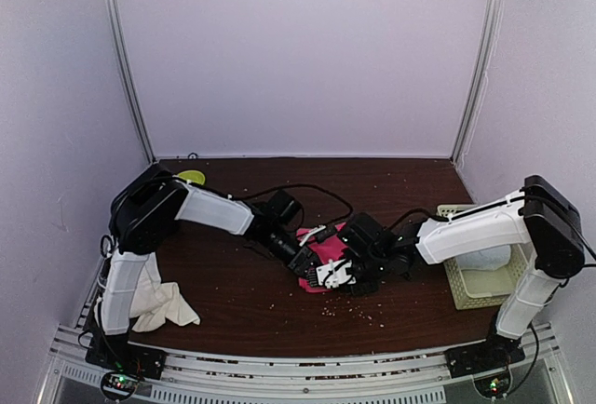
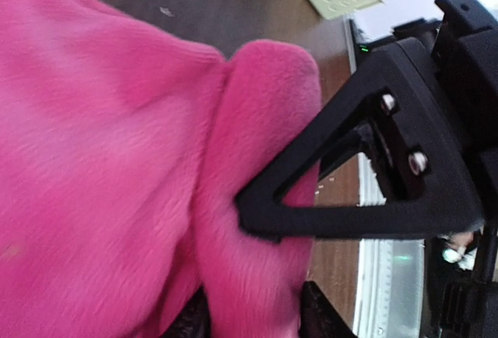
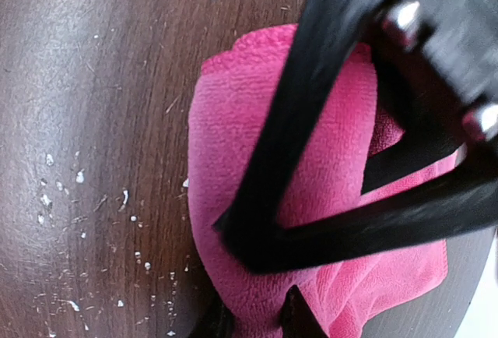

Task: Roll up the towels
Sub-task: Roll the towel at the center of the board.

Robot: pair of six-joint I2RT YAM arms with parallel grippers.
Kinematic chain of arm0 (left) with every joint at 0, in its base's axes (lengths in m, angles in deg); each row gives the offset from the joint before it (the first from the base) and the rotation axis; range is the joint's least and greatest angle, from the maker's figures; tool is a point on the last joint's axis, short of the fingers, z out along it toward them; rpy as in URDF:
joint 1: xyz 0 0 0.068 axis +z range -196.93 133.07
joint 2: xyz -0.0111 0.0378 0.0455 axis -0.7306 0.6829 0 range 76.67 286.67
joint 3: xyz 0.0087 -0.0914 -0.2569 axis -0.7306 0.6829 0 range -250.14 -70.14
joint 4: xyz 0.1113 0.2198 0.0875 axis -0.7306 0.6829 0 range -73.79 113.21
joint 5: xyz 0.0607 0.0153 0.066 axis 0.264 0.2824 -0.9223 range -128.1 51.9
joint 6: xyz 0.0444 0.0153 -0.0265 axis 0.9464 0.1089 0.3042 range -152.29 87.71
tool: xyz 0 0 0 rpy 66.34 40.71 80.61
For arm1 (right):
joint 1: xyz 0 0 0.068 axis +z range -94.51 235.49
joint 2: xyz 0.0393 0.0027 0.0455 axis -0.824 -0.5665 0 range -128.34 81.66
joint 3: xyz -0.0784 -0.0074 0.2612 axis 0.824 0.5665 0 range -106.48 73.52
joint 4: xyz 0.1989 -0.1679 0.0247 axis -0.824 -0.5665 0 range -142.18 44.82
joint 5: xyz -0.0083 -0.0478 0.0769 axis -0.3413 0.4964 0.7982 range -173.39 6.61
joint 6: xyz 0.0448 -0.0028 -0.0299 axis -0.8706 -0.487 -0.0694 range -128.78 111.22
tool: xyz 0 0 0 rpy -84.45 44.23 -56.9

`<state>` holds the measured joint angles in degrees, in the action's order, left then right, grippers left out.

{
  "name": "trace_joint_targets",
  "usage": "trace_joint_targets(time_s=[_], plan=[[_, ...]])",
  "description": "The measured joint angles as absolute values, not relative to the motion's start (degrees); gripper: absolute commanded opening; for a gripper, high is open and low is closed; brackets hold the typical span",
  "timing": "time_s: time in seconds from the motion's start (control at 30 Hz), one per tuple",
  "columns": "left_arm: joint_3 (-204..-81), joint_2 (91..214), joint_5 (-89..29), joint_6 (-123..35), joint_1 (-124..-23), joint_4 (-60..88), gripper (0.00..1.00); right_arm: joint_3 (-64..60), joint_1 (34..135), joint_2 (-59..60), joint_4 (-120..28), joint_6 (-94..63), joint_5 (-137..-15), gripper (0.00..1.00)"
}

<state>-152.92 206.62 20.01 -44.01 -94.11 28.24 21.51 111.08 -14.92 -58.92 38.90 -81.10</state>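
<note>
Fuzzy pink towel (image 1: 326, 244) lies bunched in a soft lump at the centre of the dark woodgrain table (image 1: 242, 283), crumb-flecked. Left jaws and right jaws, black triangular frames, both press into its folds; both are partly open. Cream towel (image 1: 163, 303) lies crumpled at the near-left table edge.
</note>
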Motion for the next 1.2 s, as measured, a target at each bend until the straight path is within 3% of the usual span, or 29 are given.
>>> trace_joint_targets(time_s=[0.2, 0.37, 0.43, 0.53, 0.63, 0.87, 1.2], plan=[[-143.7, 192.8, 4.1, -42.9, -89.7, 30.0, 0.47, 16.4, 110.3, -15.9, -67.1, 37.4, -76.2, 0.13], [-132.5, 175.3, -13.8, -39.8, -87.6, 25.2, 0.48, 8.0, 107.3, -19.8, -77.9, 34.2, -66.4, 0.13], [-127.9, 168.6, -22.0, -37.3, -90.2, 22.0, 0.5, 3.7, 104.9, -23.0, -82.1, 32.9, -62.0, 0.13], [-119.6, 158.7, -35.8, -30.0, -99.3, 14.0, 0.61, -2.7, 101.0, -28.6, -88.3, 31.7, -55.9, 0.12], [-113.4, 153.4, -44.7, -23.2, -108.4, 7.2, 0.58, -8.8, 97.9, -33.9, -94.6, 31.4, -50.1, 0.12], [-116.4, 160.9, -49.8, -14.0, -111.7, 6.0, 0.55, -20.8, 93.2, -44.8, -108.1, 31.7, -39.3, 0.12], [-130.3, 180.1, -51.4, -8.9, -116.1, 10.5, 0.53, -22.6, 92.0, -47.2, -110.8, 31.8, -35.1, 0.13]])
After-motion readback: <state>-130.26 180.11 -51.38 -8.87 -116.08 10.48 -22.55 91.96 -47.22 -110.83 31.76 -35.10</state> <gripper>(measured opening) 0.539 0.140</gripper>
